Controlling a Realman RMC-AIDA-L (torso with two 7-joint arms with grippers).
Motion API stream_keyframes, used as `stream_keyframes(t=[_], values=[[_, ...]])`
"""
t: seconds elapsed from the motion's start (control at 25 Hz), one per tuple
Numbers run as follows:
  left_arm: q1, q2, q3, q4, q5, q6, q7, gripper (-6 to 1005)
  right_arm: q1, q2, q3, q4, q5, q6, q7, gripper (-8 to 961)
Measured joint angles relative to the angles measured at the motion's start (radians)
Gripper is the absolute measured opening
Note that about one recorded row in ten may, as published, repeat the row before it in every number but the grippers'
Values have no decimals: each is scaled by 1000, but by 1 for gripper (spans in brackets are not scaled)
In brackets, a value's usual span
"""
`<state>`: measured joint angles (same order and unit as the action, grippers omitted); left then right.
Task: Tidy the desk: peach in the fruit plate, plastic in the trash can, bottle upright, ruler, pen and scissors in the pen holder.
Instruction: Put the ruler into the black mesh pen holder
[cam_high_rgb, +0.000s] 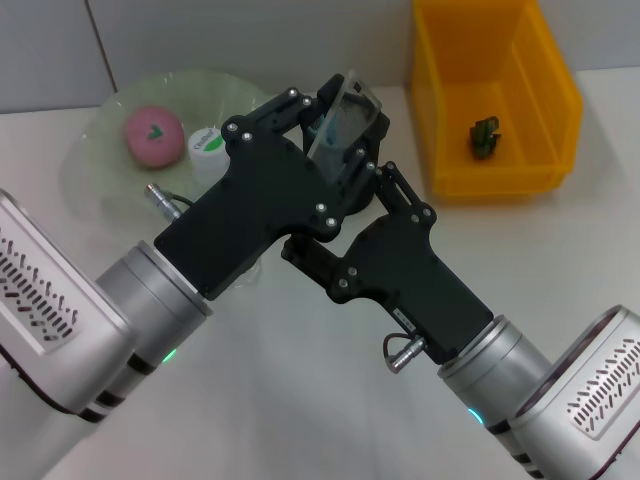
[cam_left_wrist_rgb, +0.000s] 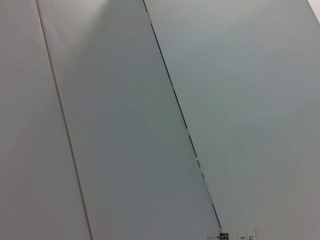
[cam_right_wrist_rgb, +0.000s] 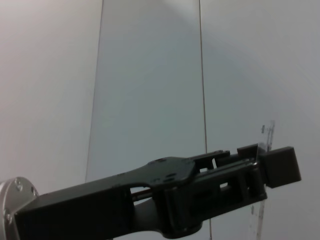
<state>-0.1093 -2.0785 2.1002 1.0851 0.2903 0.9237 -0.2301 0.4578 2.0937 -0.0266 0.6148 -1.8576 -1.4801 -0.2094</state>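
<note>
head view: both arms meet over the middle of the white desk (cam_high_rgb: 300, 400), crossing each other. the left gripper (cam_high_rgb: 345, 110) reaches up from the lower left and pinches a clear ruler (cam_high_rgb: 345, 115) between its fingers, the ruler tilted and raised above the desk. the right gripper (cam_high_rgb: 375, 185) comes in from the lower right and sits just beside and under the left one; whether its fingers are spread or pressed together i cannot tell, since the left arm covers them. something dark sits beneath the two grippers, too hidden to name.

behind the left arm, a pale green fruit plate (cam_high_rgb: 100, 130) lies at the back left of the desk with a pink peach (cam_high_rgb: 152, 133) in it. a white bottle (cam_high_rgb: 208, 150) with a green mark on its cap stands upright in the plate, partly hidden by the left arm. at the back right is a yellow bin (cam_high_rgb: 490, 90) with a small dark green thing (cam_high_rgb: 485, 135) lying inside on its floor, well apart from the grippers.

left wrist view shows mostly wall panels (cam_left_wrist_rgb: 125, 125), with the printed end of the ruler (cam_left_wrist_rgb: 232, 235) at one edge. right wrist view shows the left gripper (cam_right_wrist_rgb: 255, 167) from the side against the wall, clamped on the clear ruler (cam_right_wrist_rgb: 265, 180), which stands nearly upright through its fingers.
</note>
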Motion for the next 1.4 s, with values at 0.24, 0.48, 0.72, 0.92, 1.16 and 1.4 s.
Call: stream_keyframes(t=[0.24,0.48,0.72,0.92,1.16,1.4], values=[[3,0,3,-2,-1,15,-4,475,-2,0,13,5,0,15,0,828],[4,1,7,-2,-1,18,-5,482,-1,0,12,12,0,23,0,784],[7,2,11,-4,-1,18,-4,490,-3,0,15,15,-24,24,0,697],[7,2,12,-6,0,18,-2,496,0,0,26,22,-24,25,0,445],[5,1,12,-13,0,18,-2,504,-5,0,41,27,-17,33,-1,374],[3,1,13,-16,0,19,-3,511,-13,0,54,35,-17,44,-1,216]])
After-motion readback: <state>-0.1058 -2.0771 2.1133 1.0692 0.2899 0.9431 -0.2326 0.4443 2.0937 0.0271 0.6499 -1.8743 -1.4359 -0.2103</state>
